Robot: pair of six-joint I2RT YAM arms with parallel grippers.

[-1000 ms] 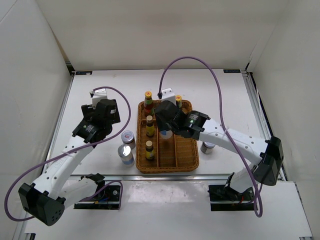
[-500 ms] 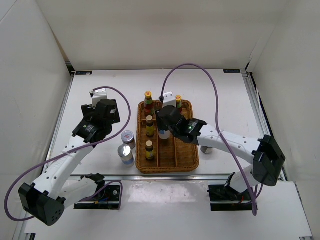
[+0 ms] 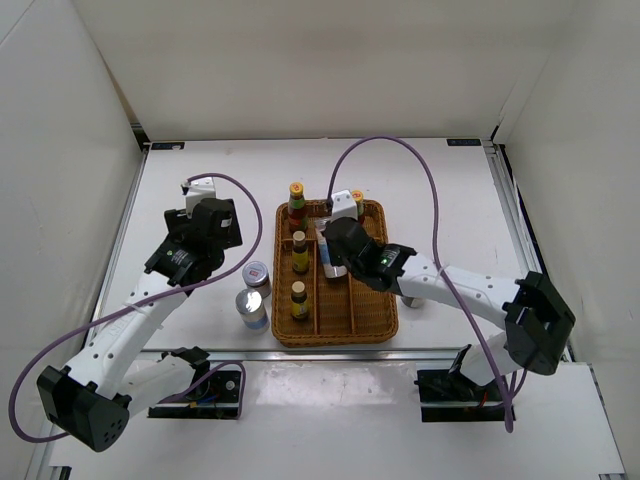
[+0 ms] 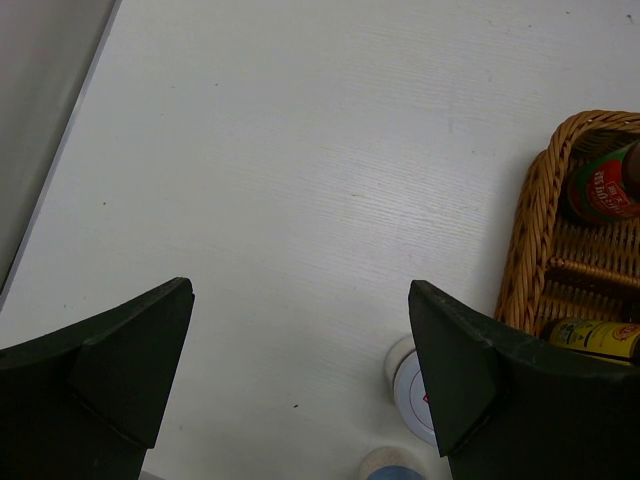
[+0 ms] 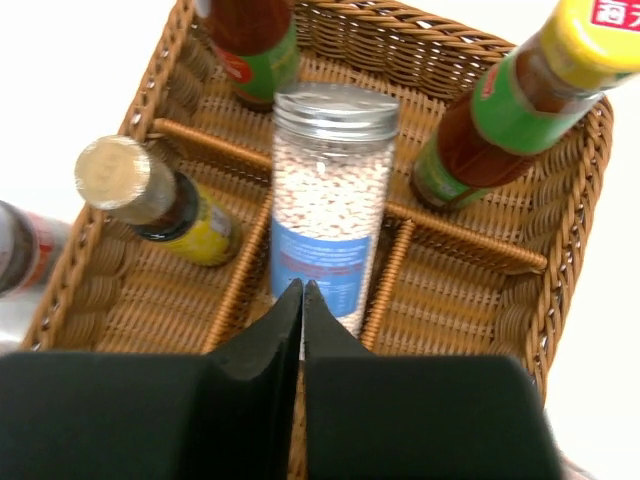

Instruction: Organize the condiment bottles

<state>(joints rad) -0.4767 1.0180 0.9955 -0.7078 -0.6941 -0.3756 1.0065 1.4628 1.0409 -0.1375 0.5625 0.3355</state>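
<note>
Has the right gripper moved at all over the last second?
Yes. Seen from above, the right gripper has drifted a little toward the near edge, away from the far rim of the wicker tray, and its fingers have shut on nothing.

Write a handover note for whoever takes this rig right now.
Left claw: open, empty, above the table left of the wicker tray.
Right claw: shut, empty, over the tray, tips by the silver-lidded jar in its middle column.
Done: five in the tray: that jar, two tall bottles at the back, two small brown bottles in the left column.
Left: three jars on the table, two left of the tray, one right, partly behind the right arm.
</note>
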